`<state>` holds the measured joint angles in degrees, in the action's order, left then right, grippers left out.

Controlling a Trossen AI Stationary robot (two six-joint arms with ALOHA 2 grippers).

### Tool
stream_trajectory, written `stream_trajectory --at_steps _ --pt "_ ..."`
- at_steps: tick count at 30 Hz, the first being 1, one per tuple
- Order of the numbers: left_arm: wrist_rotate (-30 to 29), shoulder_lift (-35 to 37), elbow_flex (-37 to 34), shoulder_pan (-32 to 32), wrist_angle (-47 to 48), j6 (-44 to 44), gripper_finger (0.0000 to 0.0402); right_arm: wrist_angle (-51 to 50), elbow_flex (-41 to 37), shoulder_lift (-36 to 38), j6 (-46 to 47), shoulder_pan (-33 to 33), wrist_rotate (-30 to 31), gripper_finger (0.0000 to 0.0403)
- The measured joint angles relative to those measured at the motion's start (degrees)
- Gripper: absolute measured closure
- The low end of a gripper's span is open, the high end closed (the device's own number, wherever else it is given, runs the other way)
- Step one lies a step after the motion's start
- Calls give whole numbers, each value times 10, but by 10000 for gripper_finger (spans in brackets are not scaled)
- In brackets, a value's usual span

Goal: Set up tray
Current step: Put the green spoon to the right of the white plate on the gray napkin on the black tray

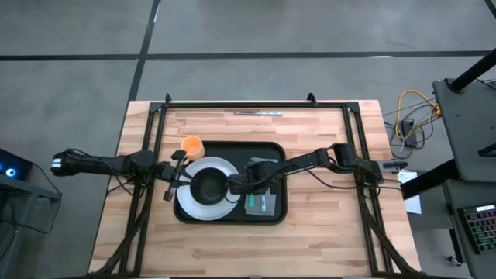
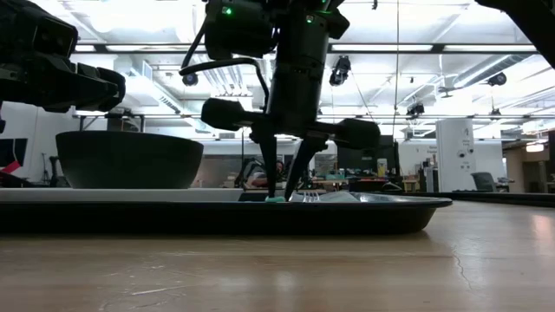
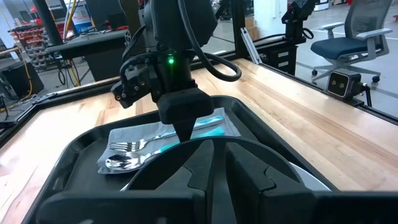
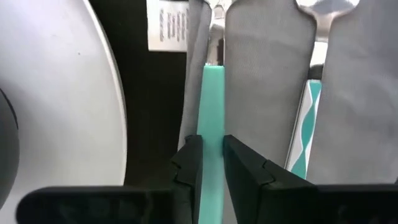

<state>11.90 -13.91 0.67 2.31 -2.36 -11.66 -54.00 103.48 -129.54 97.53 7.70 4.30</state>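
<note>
The black tray (image 1: 273,155) lies at the table's middle. On its left half sits a white plate (image 1: 186,203) with a dark bowl (image 1: 208,186) on it. A grey napkin (image 4: 267,81) lies on its right half, carrying a plain teal-handled utensil (image 4: 212,93) and a fork (image 4: 309,118) with a patterned teal handle. My right gripper (image 4: 212,146) points down over the napkin, shut on the plain teal utensil. My left gripper (image 1: 173,177) hovers shut at the plate's left edge, raised above bowl height in the low view (image 2: 87,87). My right gripper pinches the plain teal handle (image 4: 212,127) between its two fingers (image 4: 189,158), about midway along the handle. It comes from above, pointing down, with the fingers across the handle. The utensil lies flat along the napkin, its metal end (image 4: 216,18) pointing away.
An orange cup (image 1: 191,145) stands in the tray's far-left corner. A thin metal utensil (image 1: 260,113) lies near the table's far edge. Bare wood shows at the near side and to the right of the tray (image 1: 325,225).
</note>
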Motion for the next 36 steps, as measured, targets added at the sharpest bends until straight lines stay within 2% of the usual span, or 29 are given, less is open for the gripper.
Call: stream_trajectory --at_steps 11,36 --pt "0 0 0 0 0 0 379 -2 0 0 34 14 1 392" --pt "0 0 0 0 0 0 379 -13 0 0 26 16 21 394"
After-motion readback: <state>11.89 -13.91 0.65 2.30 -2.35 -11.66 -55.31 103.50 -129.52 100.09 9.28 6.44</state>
